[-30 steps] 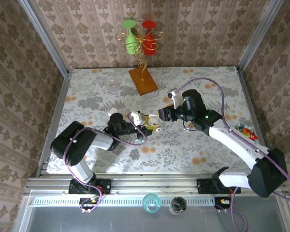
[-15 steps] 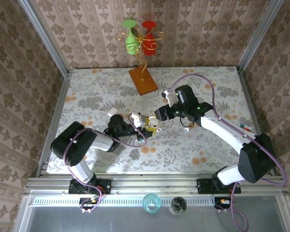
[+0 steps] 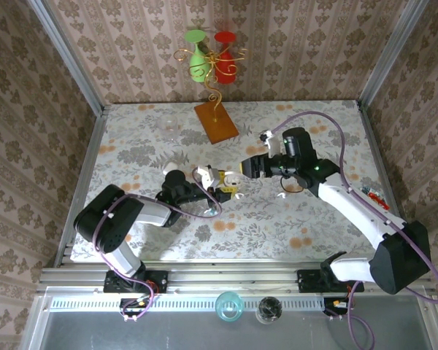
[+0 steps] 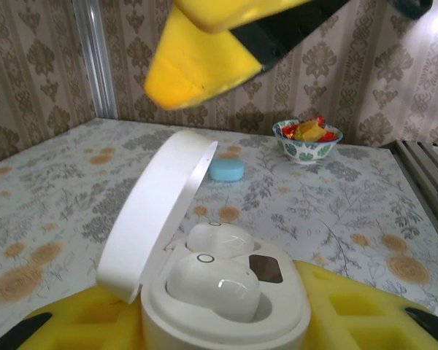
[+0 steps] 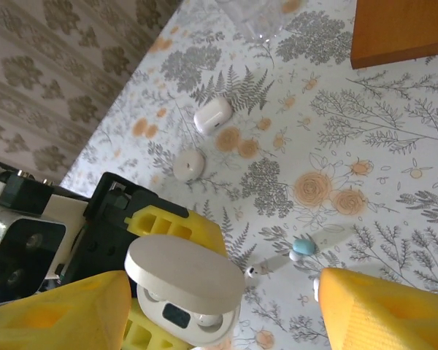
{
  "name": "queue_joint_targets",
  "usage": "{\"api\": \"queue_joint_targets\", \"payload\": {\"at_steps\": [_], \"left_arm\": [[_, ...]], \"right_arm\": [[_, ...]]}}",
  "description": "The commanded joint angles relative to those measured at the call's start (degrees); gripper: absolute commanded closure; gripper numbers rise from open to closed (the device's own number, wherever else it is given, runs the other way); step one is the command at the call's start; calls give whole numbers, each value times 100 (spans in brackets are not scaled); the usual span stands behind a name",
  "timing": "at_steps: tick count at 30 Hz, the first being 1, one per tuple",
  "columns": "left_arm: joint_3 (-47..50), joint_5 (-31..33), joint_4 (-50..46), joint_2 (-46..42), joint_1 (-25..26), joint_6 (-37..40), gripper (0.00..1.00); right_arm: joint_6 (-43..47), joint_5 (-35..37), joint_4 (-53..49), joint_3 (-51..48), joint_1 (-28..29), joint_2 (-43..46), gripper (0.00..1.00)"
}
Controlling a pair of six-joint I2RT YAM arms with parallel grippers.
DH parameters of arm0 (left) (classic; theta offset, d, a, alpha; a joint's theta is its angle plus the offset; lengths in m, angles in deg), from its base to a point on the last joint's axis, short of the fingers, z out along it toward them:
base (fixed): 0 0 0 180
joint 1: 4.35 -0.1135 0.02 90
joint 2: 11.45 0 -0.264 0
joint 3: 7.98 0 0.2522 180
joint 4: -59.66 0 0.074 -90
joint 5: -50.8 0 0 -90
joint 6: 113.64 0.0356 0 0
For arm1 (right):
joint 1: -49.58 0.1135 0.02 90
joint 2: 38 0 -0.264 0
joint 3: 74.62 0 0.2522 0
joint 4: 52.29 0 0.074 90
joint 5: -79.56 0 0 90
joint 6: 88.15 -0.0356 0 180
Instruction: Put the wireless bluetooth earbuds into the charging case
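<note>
**White case open in the left claw, two buds seated**

Two wireless bluetooth earbuds (image 4: 212, 286) sit in the charging case (image 4: 286, 318). One is in the well nearer the left wrist camera and the second (image 4: 217, 238) is just behind it. The lid (image 4: 157, 211) is raised on its hinge and tilts to the left in that view.

The left claw (image 4: 219, 324) is clamped on the case, with two yellow pads (image 4: 350, 310), one against each side of the body. The right claw (image 5: 223, 284) hovers over the case. Its two yellow fingers (image 5: 379, 310) are spread wide apart with nothing gripped between them. From above, both claws meet near the middle of the floral tabletop (image 3: 131, 146).

In the right wrist view, one loose earbud (image 5: 252, 273) lies on the tabletop just beside the held case. One tiny pale-blue-tipped piece (image 5: 301, 248) lies near it; whether the two are joined I cannot tell. Two closed white cases lie farther off, one an oblong case (image 5: 212, 114) and one a round case (image 5: 189, 165), near each other but apart.

In the left wrist view, one light-blue case (image 4: 226, 169) lies beyond the open case. One patterned bowl (image 4: 306, 140) of red and yellow sweets stands farther back.

In the top view, one wooden base (image 3: 217, 122) carries a gold wire stand with two goblets, one green goblet (image 3: 197, 62) and one red goblet (image 3: 225, 62). One clear glass (image 3: 171, 124) stands near the base. Two cups rest at the front rail, a teal cup (image 3: 228, 306) and a clear cup (image 3: 269, 310).
</note>
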Motion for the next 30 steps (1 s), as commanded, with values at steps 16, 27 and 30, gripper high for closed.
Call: {"api": "queue_joint_targets", "payload": {"at_steps": [16, 27, 30], "left_arm": [[-259, 181, 307, -338, -10, -187, 57], [-418, 957, 333, -294, -23, -394, 57], [-464, 974, 334, -290, -24, -410, 57]], "right_arm": [[-1713, -1238, 363, -24, -248, -552, 14], [-3347, -2733, 2581, -588, -296, -1176, 24], [-3795, -2861, 3204, -699, -296, -1327, 27]]}}
